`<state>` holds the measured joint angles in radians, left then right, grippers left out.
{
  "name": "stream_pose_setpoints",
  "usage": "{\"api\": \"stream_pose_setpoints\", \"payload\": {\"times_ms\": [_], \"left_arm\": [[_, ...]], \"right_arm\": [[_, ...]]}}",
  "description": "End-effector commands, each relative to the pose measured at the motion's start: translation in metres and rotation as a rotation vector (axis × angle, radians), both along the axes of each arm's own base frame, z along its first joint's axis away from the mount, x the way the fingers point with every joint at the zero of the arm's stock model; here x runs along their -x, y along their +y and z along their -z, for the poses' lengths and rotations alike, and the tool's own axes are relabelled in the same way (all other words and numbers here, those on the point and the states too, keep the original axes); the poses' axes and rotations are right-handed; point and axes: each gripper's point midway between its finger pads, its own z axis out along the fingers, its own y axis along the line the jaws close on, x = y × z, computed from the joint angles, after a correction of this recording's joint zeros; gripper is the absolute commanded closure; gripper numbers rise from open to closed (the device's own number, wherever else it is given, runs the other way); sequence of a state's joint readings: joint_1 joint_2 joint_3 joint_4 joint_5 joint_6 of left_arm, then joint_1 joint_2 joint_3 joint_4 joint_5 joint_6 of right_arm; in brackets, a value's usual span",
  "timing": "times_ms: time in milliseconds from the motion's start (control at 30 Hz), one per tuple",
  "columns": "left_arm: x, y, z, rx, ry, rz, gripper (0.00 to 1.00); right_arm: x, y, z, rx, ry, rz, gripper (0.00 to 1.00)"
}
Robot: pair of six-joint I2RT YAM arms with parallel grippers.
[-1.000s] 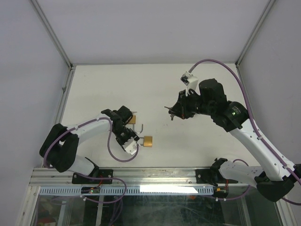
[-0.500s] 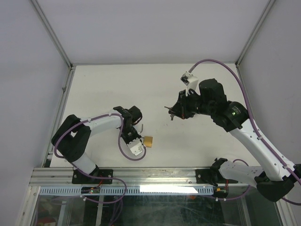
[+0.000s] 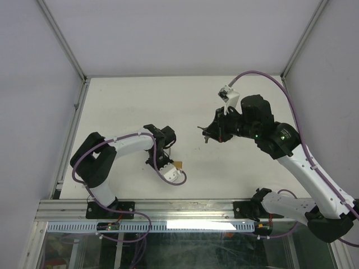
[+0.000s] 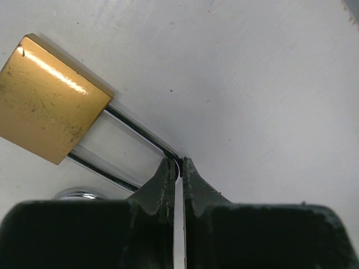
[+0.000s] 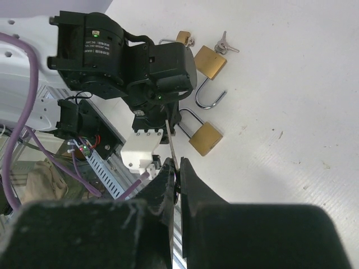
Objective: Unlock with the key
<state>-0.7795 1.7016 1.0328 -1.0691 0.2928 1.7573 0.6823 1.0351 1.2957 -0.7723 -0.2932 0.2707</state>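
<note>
Swung right and closed, left fingers (image 4: 168,185) pinch the brass padlock's (image 4: 53,101) shackle (image 4: 140,133); hold it steady, keyhole toward right fingers (image 5: 167,180) pinching the key (image 5: 170,143).

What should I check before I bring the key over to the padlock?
1. Left claw shut on the shackle at its bend: ok.
2. Padlock lying flat on the table: ok.
3. Right claw shut on the key, blade sticking out past the tips: ok.
4. Keyhole turned towards the key: cannot tell, no view shows it.
5. Bare table between key and padlock: ok in the top view.
</note>
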Motion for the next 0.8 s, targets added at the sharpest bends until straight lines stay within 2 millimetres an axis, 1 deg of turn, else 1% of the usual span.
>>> {"api": "stream_pose_setpoints", "payload": {"times_ms": [0, 33, 100, 200, 267, 400, 567, 767], "left_arm": [[0.031, 0.0, -0.009, -0.059, 0.205, -0.232, 1.0], [0.04, 0.002, -0.018, -0.077, 0.263, -0.268, 1.0], [0.051, 0.003, -0.031, -0.094, 0.34, -0.325, 1.0], [0.063, 0.003, -0.044, -0.113, 0.43, -0.402, 1.0], [0.067, 0.001, -0.055, -0.11, 0.495, -0.454, 1.0], [0.064, -0.009, -0.068, -0.112, 0.552, -0.586, 1.0], [0.057, -0.015, -0.08, -0.179, 0.557, -0.764, 1.0], [0.053, -0.017, -0.1, -0.186, 0.521, -0.895, 1.0]], "right_arm": [[-0.001, -0.002, -0.03, -0.059, -0.08, 0.006, 1.0], [-0.002, -0.001, -0.03, -0.059, -0.082, 0.003, 1.0], [-0.003, 0.001, -0.028, -0.054, -0.078, -0.003, 1.0], [-0.003, 0.002, -0.027, -0.049, -0.076, -0.012, 1.0], [-0.004, 0.003, -0.028, -0.049, -0.079, -0.015, 1.0], [-0.004, 0.002, -0.028, -0.048, -0.079, -0.015, 1.0], [-0.003, 0.001, -0.03, -0.051, -0.084, -0.007, 1.0], [-0.004, 0.003, -0.028, -0.054, -0.079, -0.01, 1.0]]}}
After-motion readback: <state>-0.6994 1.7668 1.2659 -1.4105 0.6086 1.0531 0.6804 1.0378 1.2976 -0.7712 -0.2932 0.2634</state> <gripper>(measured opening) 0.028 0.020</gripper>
